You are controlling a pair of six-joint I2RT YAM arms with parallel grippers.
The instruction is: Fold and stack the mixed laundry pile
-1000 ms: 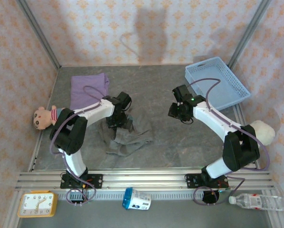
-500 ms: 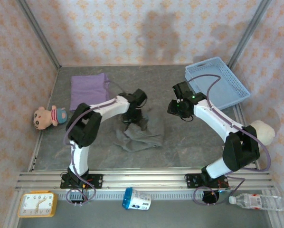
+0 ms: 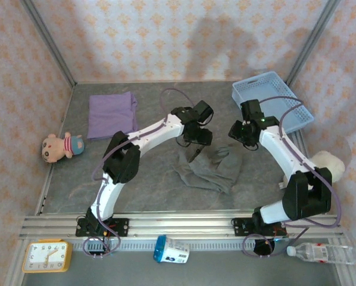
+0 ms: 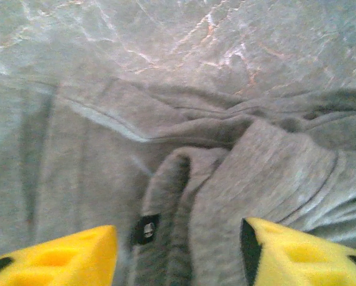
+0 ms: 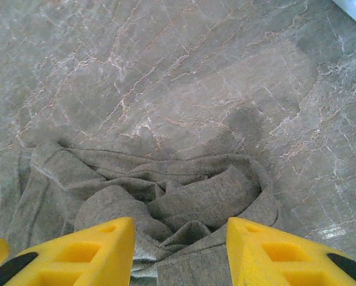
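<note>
The grey-brown trousers (image 3: 211,170) lie crumpled in the middle of the table. Their folds and a dark button tab show in the left wrist view (image 4: 225,179). My left gripper (image 3: 196,149) hangs over their left edge, its yellow fingers (image 4: 77,256) apart above the cloth (image 4: 178,250) and holding nothing. My right gripper (image 3: 242,143) hovers at the trousers' far right corner; it too is open (image 5: 181,244), with the bunched grey fabric (image 5: 196,202) below it. The lilac shirt (image 3: 111,113) lies folded flat at the back left.
A light blue mesh basket (image 3: 273,104) stands at the back right, close to the right arm. A small plush doll (image 3: 59,148) lies at the left edge and a white plush (image 3: 330,164) at the right. Clock (image 3: 46,256), can (image 3: 171,250) and bottle (image 3: 321,253) sit below the rail.
My left arm swept right, dragging the trousers toward the table's centre, then its jaws opened and let the cloth go. The right gripper shifted slightly right.
</note>
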